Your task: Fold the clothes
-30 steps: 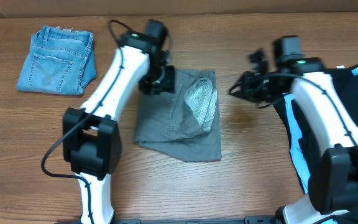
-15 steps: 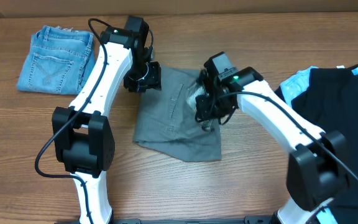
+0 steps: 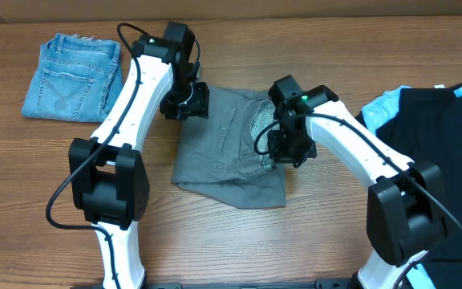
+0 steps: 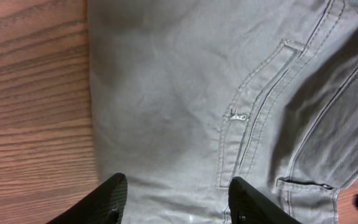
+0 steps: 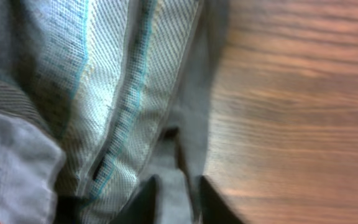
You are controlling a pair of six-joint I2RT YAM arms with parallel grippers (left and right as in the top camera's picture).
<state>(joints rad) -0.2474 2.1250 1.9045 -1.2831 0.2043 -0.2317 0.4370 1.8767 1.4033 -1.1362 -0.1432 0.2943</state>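
The grey shorts [image 3: 227,148] lie crumpled in the middle of the table, with a patch of pale mesh pocket lining [image 3: 261,124] turned out on their right side. My left gripper [image 3: 184,100] is over the shorts' upper left corner. In the left wrist view it [image 4: 178,199] stands open well above the grey cloth [image 4: 185,93], near the slit pocket, holding nothing. My right gripper [image 3: 287,151] is at the shorts' right edge. In the right wrist view it [image 5: 178,200] is open a little, and a strip of the grey edge lies between its fingers beside the mesh [image 5: 104,81].
Small blue denim shorts [image 3: 72,76] lie folded at the back left. A black garment [image 3: 443,160] with light-blue fabric [image 3: 379,108] covers the right side of the table, close behind my right arm. Bare wood [image 3: 231,241] runs along the front.
My right arm has swung in from the right to the shorts' right edge, and its jaws have parted slightly. My left gripper has shifted a little left. Less mesh lining shows now.
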